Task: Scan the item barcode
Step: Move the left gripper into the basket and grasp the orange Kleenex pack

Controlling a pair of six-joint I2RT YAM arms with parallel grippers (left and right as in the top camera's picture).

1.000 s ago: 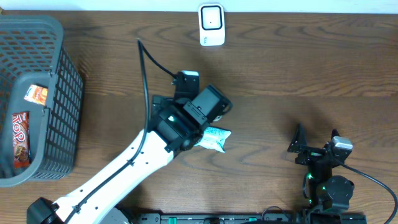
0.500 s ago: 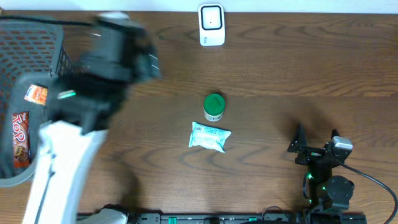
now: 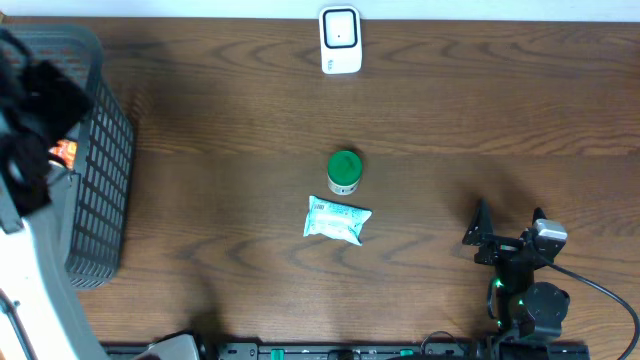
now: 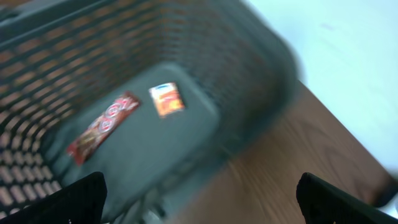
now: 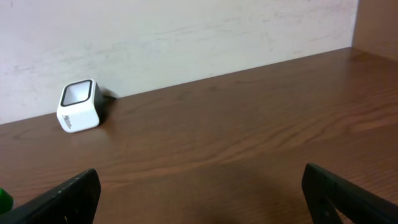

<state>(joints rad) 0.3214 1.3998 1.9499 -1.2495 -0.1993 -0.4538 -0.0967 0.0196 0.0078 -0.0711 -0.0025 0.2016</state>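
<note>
Left arm (image 3: 25, 250) is out at the far left edge, a dark blur above the grey basket (image 3: 100, 200), and its wrist camera looks at a slant into that basket. The left fingers (image 4: 68, 199) are spread wide, 1 dark tip in each bottom corner of the wrist view, with nothing between them. On the basket floor lie 2 things: a long red bar (image 4: 102, 124) and, just beside it, a small orange packet (image 4: 166, 99). Out in the middle of the counter (image 3: 480, 120) sits a white and blue packet (image 3: 337, 220), lying flat, and just behind it a green-lidded jar (image 3: 344, 172) stands upright, near the packet though I cannot tell if they touch. The white scanner (image 3: 340, 40) stands at the back edge of the counter, well apart from both. Over at the front right, the right fingers (image 5: 56, 199) point level, well above bare wood, splayed fully apart and empty, and the wrist camera there faces the scanner across the counter.
</note>
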